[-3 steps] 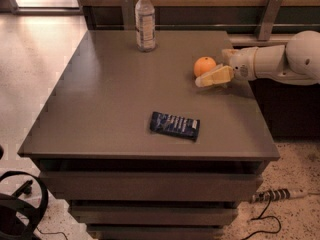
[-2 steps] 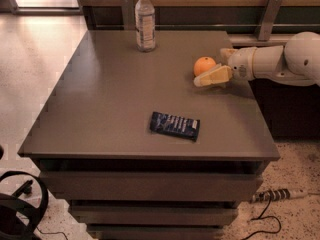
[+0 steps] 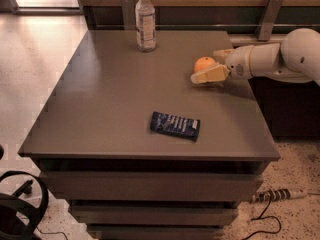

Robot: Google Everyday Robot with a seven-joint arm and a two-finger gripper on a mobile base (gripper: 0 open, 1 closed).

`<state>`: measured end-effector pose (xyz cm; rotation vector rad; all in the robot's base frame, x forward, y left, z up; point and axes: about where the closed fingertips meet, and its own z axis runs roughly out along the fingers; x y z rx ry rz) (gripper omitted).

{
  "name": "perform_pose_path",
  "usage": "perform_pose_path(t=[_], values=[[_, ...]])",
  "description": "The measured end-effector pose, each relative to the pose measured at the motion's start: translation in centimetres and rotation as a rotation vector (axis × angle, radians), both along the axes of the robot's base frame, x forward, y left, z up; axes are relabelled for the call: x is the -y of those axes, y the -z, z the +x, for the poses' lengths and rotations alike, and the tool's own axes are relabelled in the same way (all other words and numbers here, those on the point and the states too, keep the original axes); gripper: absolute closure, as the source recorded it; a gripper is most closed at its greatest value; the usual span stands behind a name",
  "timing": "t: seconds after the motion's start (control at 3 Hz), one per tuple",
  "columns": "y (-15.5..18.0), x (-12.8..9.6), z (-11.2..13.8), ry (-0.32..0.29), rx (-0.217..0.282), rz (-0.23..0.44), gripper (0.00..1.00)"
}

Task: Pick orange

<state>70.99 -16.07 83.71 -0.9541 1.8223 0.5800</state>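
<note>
The orange (image 3: 204, 63) is a small round bright-orange fruit resting on the brown table (image 3: 110, 104) near its right edge. My gripper (image 3: 204, 65) reaches in from the right on a white arm (image 3: 280, 59). It is open, with the orange between its two cream fingers. The near finger (image 3: 209, 75) lies in front of the fruit and the far finger (image 3: 222, 53) is behind it. I cannot tell whether the fingers touch the fruit.
A plastic water bottle (image 3: 145, 21) stands upright at the back of the table. A dark blue snack packet (image 3: 175, 125) lies flat near the front middle. A wood-panelled wall runs behind, and cables (image 3: 272, 196) lie on the floor at lower right.
</note>
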Motion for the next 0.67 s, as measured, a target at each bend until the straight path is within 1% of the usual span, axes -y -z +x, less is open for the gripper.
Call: perform_pose_path(t=[0.67], values=[[0.22, -0.58, 0.07, -0.009, -0.003, 0.002, 0.65]])
